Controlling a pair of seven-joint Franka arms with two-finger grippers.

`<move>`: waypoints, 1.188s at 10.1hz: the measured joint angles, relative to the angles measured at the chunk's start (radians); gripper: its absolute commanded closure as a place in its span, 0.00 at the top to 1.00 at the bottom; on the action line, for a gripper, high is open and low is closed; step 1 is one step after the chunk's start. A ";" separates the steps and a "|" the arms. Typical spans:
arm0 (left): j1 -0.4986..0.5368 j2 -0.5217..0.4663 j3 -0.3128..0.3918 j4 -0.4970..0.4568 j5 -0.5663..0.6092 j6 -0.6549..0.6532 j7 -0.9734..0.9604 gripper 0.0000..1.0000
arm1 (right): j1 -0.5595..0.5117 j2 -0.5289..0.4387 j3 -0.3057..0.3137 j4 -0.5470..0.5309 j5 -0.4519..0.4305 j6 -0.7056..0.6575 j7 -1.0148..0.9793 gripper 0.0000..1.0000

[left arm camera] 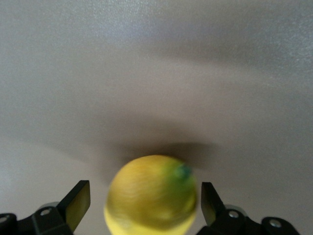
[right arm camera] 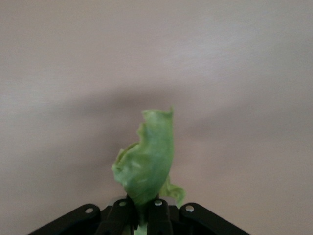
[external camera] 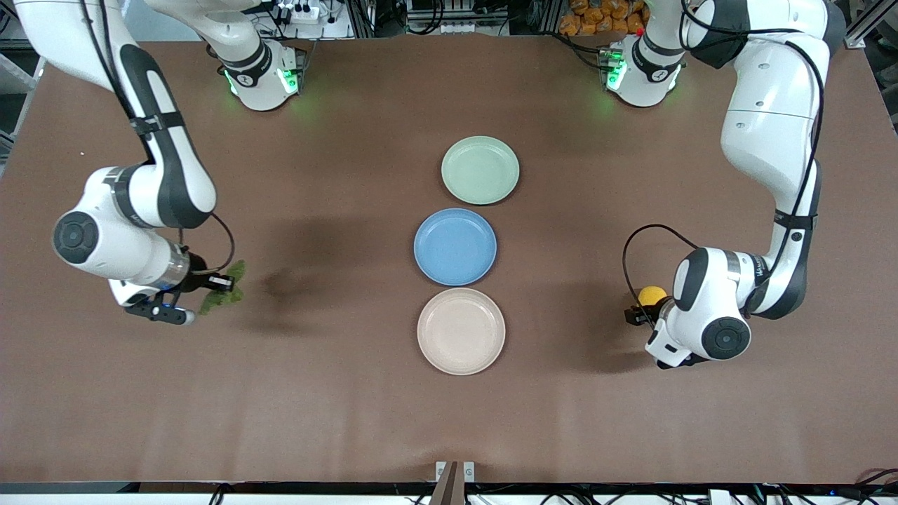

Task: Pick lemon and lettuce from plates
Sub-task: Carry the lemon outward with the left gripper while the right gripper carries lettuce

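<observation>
The yellow lemon (external camera: 652,294) sits between the fingers of my left gripper (external camera: 641,310), low over the bare table toward the left arm's end. In the left wrist view the lemon (left arm camera: 152,196) has a gap to each finger, so the left gripper (left arm camera: 145,204) is open. My right gripper (external camera: 215,284) is shut on the green lettuce (external camera: 223,294) above the table toward the right arm's end. In the right wrist view the leaf (right arm camera: 146,156) sticks out from the closed right gripper (right arm camera: 140,214). The mint plate (external camera: 480,170) and the beige plate (external camera: 461,331) are empty.
A blue plate (external camera: 454,247) lies between the two other plates in a row down the middle of the brown table (external camera: 337,393). The arm bases stand along the table edge farthest from the front camera.
</observation>
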 measured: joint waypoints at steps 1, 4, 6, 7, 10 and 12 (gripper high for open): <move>0.000 -0.001 0.000 0.004 0.000 0.000 0.000 1.00 | -0.032 0.001 0.000 -0.001 -0.014 0.000 -0.051 0.14; -0.001 -0.019 0.000 0.016 0.009 -0.026 0.000 1.00 | -0.066 0.018 0.001 0.003 -0.021 0.012 -0.093 0.70; -0.002 -0.044 -0.001 0.018 0.024 -0.063 0.000 1.00 | -0.097 0.052 0.001 0.017 -0.021 0.024 -0.093 1.00; 0.000 -0.057 0.000 0.019 0.030 -0.072 0.002 1.00 | -0.107 0.060 0.001 0.021 -0.021 0.024 -0.093 1.00; 0.013 -0.107 0.002 0.028 0.033 -0.083 0.086 1.00 | -0.112 0.061 0.001 0.030 -0.021 0.021 -0.093 1.00; 0.035 -0.159 0.002 0.031 0.033 -0.100 0.110 1.00 | -0.112 0.050 0.003 0.025 -0.023 0.010 -0.094 1.00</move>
